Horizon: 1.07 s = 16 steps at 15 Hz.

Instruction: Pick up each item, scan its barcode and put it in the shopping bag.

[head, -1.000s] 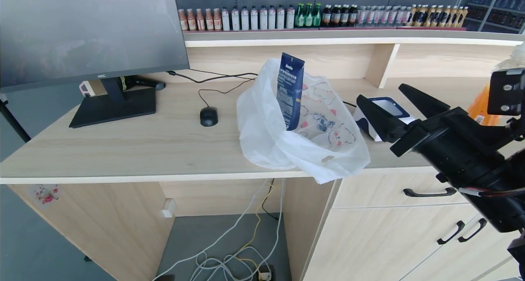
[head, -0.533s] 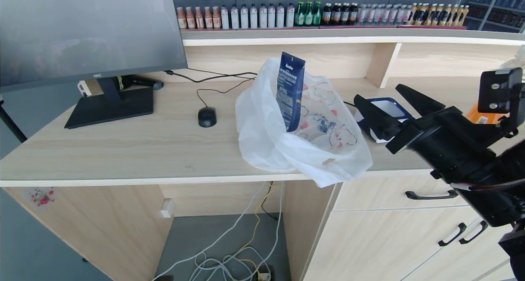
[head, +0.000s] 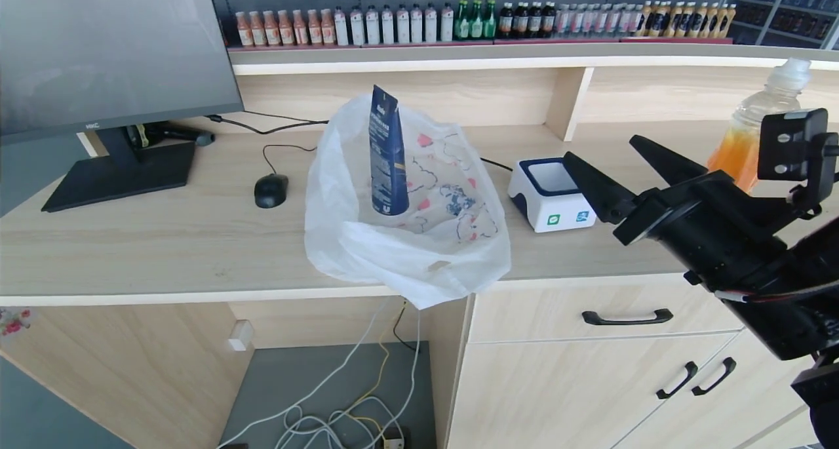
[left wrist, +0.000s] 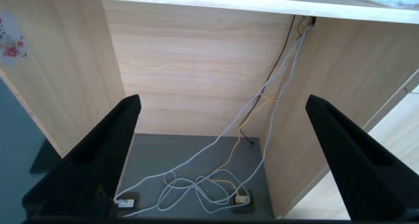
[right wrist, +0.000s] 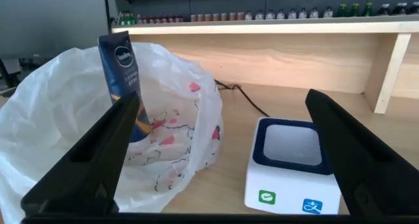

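Right gripper point(head: 598, 147): fingers spread wide, holding nothing, poised above the table point(head: 164, 239) just beside the barcode scanner point(head: 550, 196). Left gripper point(left wrist: 222, 99): fingers likewise wide and empty, held low before the recess under the table, where loose cables point(left wrist: 209, 185) lie on the floor.

Progress, as judged: one item, a dark-blue tube point(head: 387, 154), stands upright inside the white printed shopping bag point(head: 406, 239), so that item seems finished. A bottle of orange drink point(head: 741, 147) stands on the table at the robot's far right, well apart from the bag and beyond the scanner. It appears not yet picked up, scanned or bagged.

Surroundings: a pale wood table with drawers point(head: 626, 318) below, bearing a monitor point(head: 98, 42) and a mouse point(head: 271, 190). A shelf of bottled drinks point(head: 459, 23) runs along the back.
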Motion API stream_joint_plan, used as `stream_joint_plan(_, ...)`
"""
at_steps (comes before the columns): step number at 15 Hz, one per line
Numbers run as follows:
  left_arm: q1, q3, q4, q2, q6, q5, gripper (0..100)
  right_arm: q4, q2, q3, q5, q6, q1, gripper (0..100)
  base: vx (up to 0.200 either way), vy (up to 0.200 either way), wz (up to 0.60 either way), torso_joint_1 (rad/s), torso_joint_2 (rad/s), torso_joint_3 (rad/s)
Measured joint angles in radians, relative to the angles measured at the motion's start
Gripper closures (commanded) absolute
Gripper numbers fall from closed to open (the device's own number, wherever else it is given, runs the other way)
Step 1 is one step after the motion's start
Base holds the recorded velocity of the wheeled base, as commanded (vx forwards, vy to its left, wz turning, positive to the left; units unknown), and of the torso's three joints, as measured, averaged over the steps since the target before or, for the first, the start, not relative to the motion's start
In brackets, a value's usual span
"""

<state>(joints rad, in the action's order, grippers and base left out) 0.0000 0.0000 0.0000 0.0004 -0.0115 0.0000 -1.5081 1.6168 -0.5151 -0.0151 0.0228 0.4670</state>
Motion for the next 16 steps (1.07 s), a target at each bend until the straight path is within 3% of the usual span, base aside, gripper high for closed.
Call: stream_joint_plan(16, 0.000, 0.000, -0.001, 0.000, -0.004, 0.000, 0, 0.001, -0.031, 0.037, 0.001, 0.008, 0.002, 0, 0.000, -0.200, 0.00, 0.002, 0.00, 0.003)
